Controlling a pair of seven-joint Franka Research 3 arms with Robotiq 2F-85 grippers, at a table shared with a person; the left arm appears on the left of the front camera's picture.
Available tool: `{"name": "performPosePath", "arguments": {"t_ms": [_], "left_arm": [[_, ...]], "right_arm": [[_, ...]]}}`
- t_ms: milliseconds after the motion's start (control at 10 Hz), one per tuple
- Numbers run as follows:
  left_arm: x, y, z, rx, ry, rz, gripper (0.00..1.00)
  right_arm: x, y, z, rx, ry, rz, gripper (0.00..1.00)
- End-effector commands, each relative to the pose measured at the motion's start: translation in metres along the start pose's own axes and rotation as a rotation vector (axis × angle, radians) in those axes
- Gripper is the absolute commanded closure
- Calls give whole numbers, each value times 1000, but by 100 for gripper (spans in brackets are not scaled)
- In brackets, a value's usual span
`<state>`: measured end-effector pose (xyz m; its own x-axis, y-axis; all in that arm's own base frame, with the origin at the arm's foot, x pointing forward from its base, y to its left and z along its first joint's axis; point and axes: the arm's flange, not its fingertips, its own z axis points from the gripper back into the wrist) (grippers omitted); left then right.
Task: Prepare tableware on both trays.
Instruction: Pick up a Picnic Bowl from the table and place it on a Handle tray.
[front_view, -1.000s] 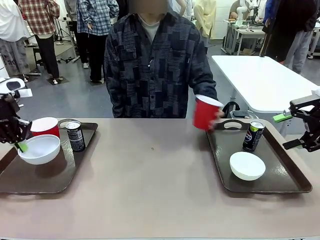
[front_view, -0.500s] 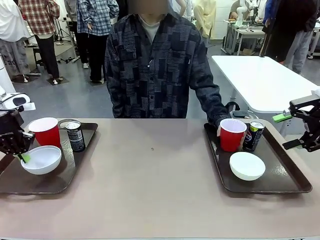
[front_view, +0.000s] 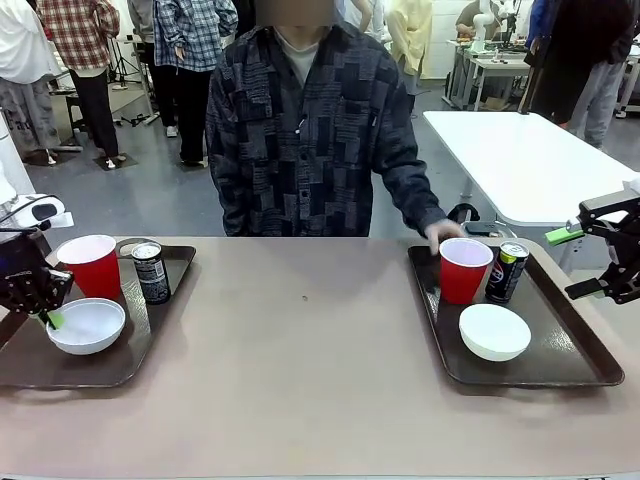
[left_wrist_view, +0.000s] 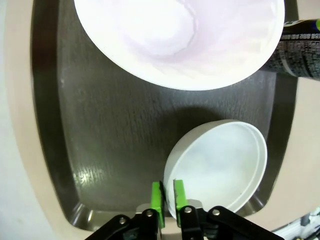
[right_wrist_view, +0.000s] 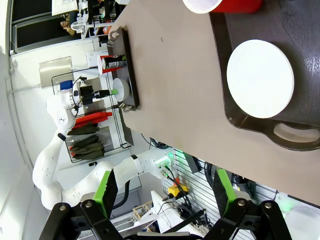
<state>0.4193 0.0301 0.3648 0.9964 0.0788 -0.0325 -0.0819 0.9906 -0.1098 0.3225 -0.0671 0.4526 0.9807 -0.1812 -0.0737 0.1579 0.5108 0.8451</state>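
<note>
- The table (front_view: 300, 400) carried two trays: the left tray (front_view: 90, 370) and the right tray (front_view: 570, 365), well apart.
- The person's hand (front_view: 440, 234) hovered at the far rim of the right cup (front_view: 465, 269), which stood upright on the right tray.
- The left tray held the left cup (front_view: 90, 265), the left can (front_view: 152, 271) beside it and the left bowl (front_view: 87, 325) nearer the robot.
- On the right tray, the right can (front_view: 506, 271) stood just beside the cup, with the right bowl (front_view: 494, 331) in front.
- The left gripper (left_wrist_view: 167, 194) pinched the left bowl's rim between its green pads (left_wrist_view: 157, 196).
- The right gripper (right_wrist_view: 165, 192) hung spread wide and empty, off the right tray's edge.
</note>
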Motion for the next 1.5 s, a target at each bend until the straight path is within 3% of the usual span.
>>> {"name": "performPosePath", "arguments": {"t_ms": [0, 100, 200, 300, 400, 500, 600, 700, 800, 1400], "left_arm": [[-4, 3, 2, 1, -4, 7, 0], [-6, 2, 4, -10, -4, 8, 72], [-7, 2, 5, -19, 1, 12, 0], [-10, 2, 9, -31, 3, 13, 52], [-12, 1, 13, -39, -1, 8, 0], [-14, -1, 17, -47, 0, 5, 32], [-17, -3, 21, -54, 4, 1, 0], [-21, -7, 28, -60, 7, -16, 12], [-25, -11, 35, -65, 12, -32, 0], [-50, -31, 78, -33, 0, -102, 0]], "right_arm": [[2, 0, -2, 11, -11, -2, 0], [2, 0, -2, 11, -11, -2, 0], [2, 0, -2, 11, -11, -2, 0], [2, 0, -2, 11, -11, -2, 0], [2, 0, -2, 11, -11, -2, 0], [2, 0, -2, 11, -11, -2, 0], [2, 0, -2, 11, -11, -2, 0], [2, 0, -2, 11, -11, -2, 0], [2, 0, -2, 11, -11, -2, 0], [2, 0, -2, 11, -11, -2, 0]]}}
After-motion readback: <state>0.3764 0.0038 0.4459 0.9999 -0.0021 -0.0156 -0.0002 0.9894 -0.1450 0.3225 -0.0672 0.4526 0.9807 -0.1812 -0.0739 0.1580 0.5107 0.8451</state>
